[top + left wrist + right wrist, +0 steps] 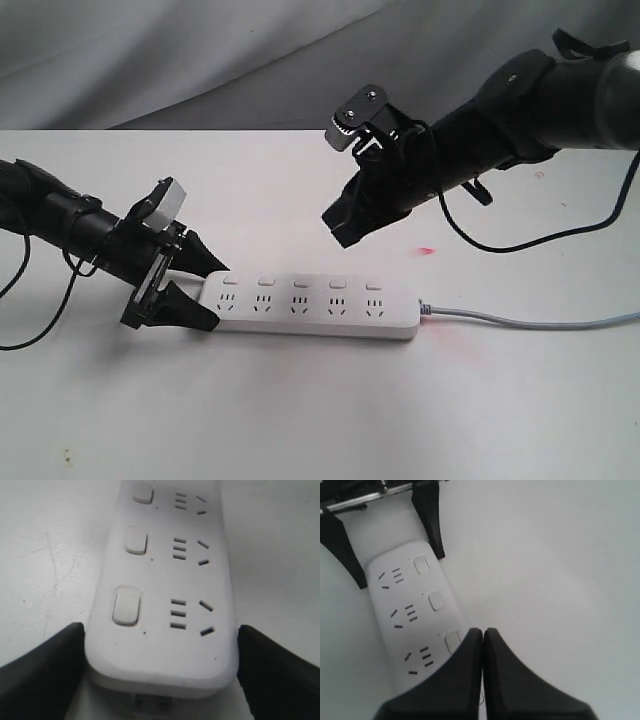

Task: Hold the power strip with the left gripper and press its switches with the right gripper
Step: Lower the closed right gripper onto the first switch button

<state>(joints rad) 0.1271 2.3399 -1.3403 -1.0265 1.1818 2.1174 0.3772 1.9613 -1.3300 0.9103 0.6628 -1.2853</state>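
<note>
The left gripper [222, 297] fingers [45, 675] pinch the power strip [310, 305] at its nine-o'clock end. The right gripper [336, 228], fingers pressed together, hovers over the switches [300, 283]; pressing likely calls for a straight descent.

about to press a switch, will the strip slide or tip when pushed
Probably won't tip: the strip lies flat and low on the table. Might slide on that smooth top, though the left claw clamps its end. Looks stiff, a moulded plastic bar; only the cord seems floppy.
</note>
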